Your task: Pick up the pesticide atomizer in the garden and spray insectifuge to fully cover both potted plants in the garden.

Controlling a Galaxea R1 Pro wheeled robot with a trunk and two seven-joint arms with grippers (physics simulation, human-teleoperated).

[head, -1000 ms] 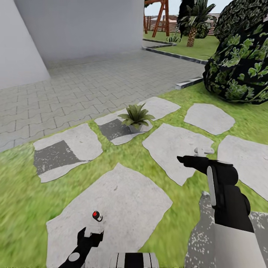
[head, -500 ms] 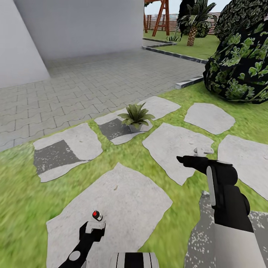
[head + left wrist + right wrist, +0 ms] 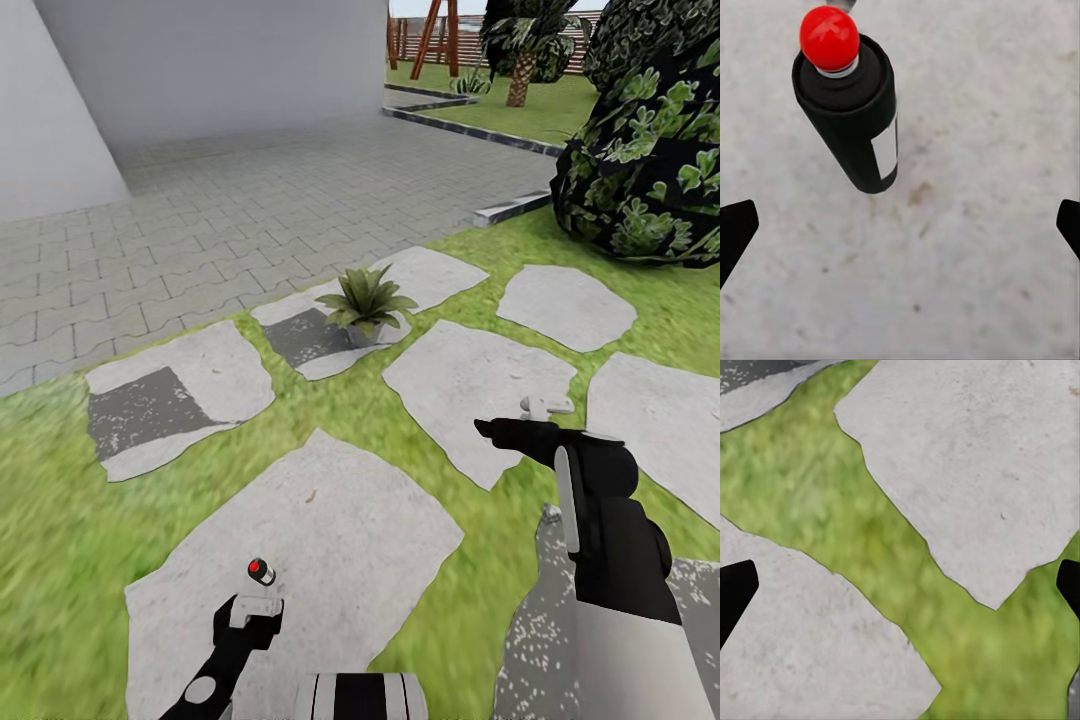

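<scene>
The pesticide atomizer (image 3: 855, 127), a dark bottle with a white label and a red tip, stands on a pale stepping stone (image 3: 320, 540). In the head view its red tip (image 3: 261, 571) shows just beyond my left gripper (image 3: 250, 608). In the left wrist view my left gripper (image 3: 900, 229) is open, and the bottle lies ahead of the fingertips, not between them. One potted plant (image 3: 365, 300), a rosette of pointed green leaves in a grey pot, sits on a stone farther ahead. My right gripper (image 3: 500, 428) hovers open over grass and stones (image 3: 975, 472).
Flat stepping stones lie scattered in the lawn (image 3: 60, 540). Grey paving (image 3: 250, 200) and a white wall (image 3: 200, 70) lie beyond. A big leafy bush (image 3: 650, 170) stands at the right. A palm (image 3: 520, 50) and a wooden frame (image 3: 435, 35) are far back.
The whole view has shifted slightly, so the camera moved. My left gripper has edged a little closer to the atomizer. The right arm holds its pose.
</scene>
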